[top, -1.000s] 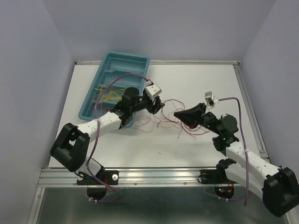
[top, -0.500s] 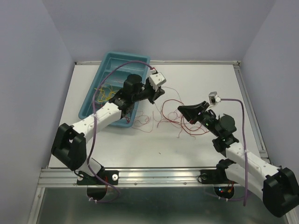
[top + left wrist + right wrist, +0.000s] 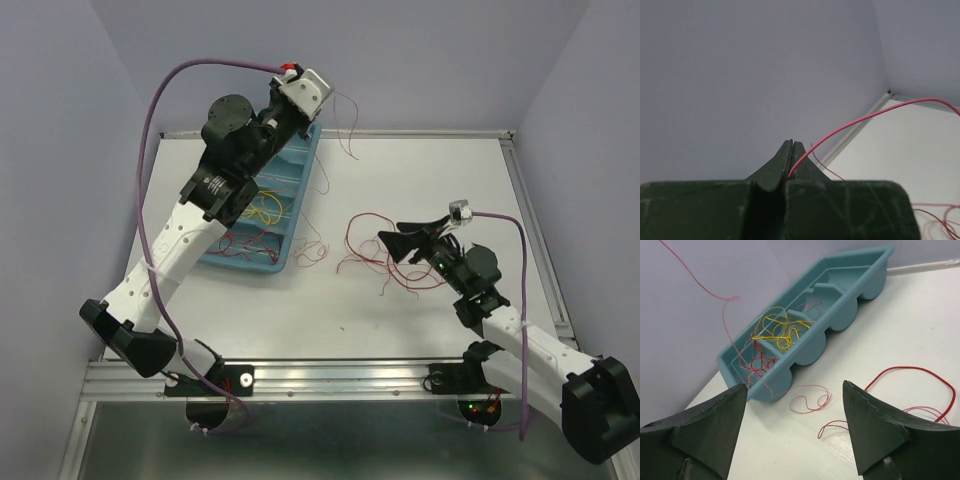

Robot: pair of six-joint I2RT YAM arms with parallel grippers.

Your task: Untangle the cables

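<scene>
Table (image 3: 400, 170): white, walled on three sides.
Left pincer (image 3: 792, 145): clenched on thin red wire (image 3: 860, 120), tail cut off.
Right pincer (image 3: 794, 385): released, low.

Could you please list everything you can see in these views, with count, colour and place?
Table: one, white, walled on three sides.
Tray: one, teal, with compartments, far left of the table.
Yellow wires: a tangle, count unclear, in a middle compartment of the tray.
Tray red wires: a tangle, count unclear, at the tray's near end.
Loose red wires: several, curly, on the table between the tray and the right gripper.
Held red wire: one, red, trailing down from the left gripper.
Purple cords: two, one along each arm.
Left gripper: one, dark, shut on the held red wire, raised above the tray's far end.
Right gripper: one, dark, open, by the loose red wires.
</scene>
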